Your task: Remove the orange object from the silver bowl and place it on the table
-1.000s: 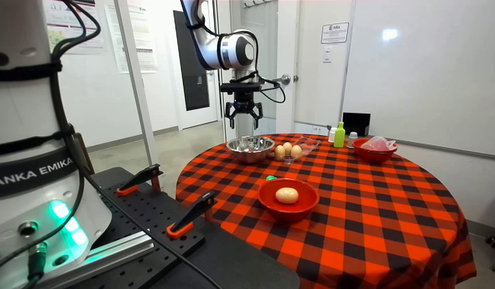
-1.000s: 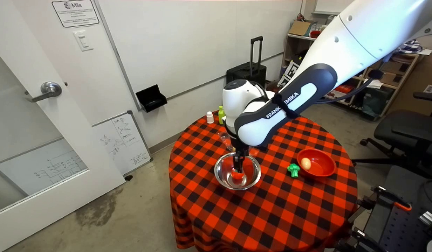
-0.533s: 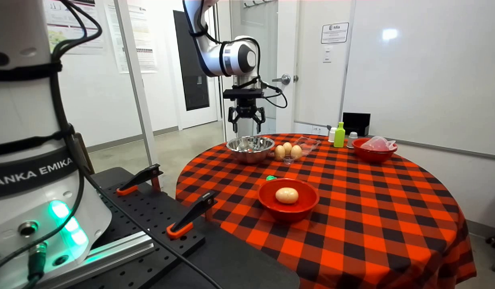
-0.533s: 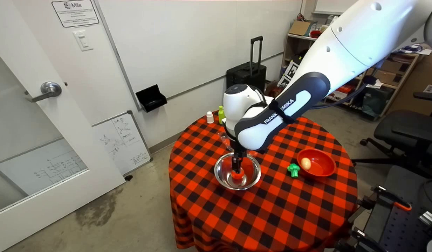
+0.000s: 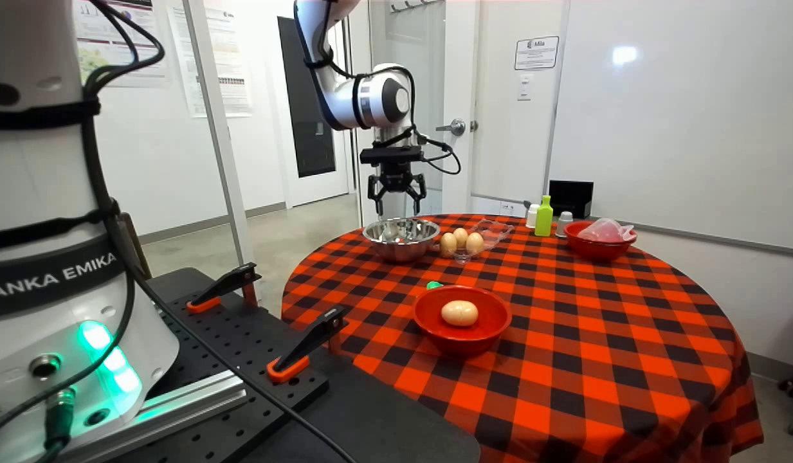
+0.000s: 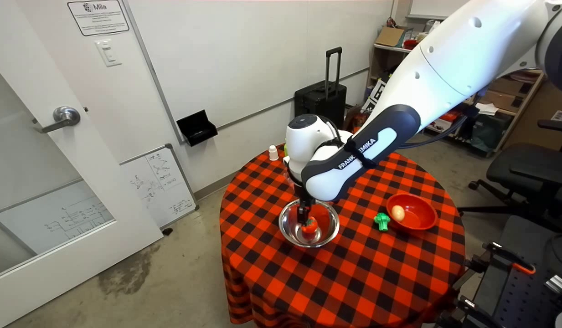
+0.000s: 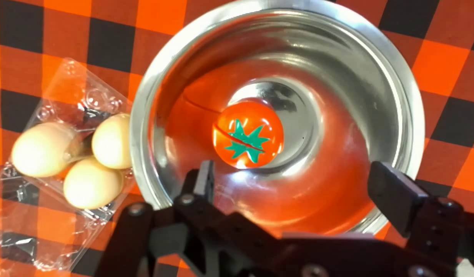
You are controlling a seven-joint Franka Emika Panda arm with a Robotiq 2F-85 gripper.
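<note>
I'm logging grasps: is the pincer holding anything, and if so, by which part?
Nothing is held: the black pincer is open and clear of the glossy round orange tomato, which lies in the round silver metal bowl.

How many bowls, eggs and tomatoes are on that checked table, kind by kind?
Bowls: 3 (silver bowl, two red bowls)
Eggs: 4 (three beside the silver bowl, one in a red bowl)
Tomatoes: 1 (in the silver bowl)
Total: 8

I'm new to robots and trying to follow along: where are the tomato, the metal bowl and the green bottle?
Tomato (image 7: 246,137): in the wrist view, on its green leaf mark.
Metal bowl (image 7: 356,80): in the wrist view, on its bare inner wall.
Green bottle (image 5: 543,222): in an exterior view, on its body.
</note>
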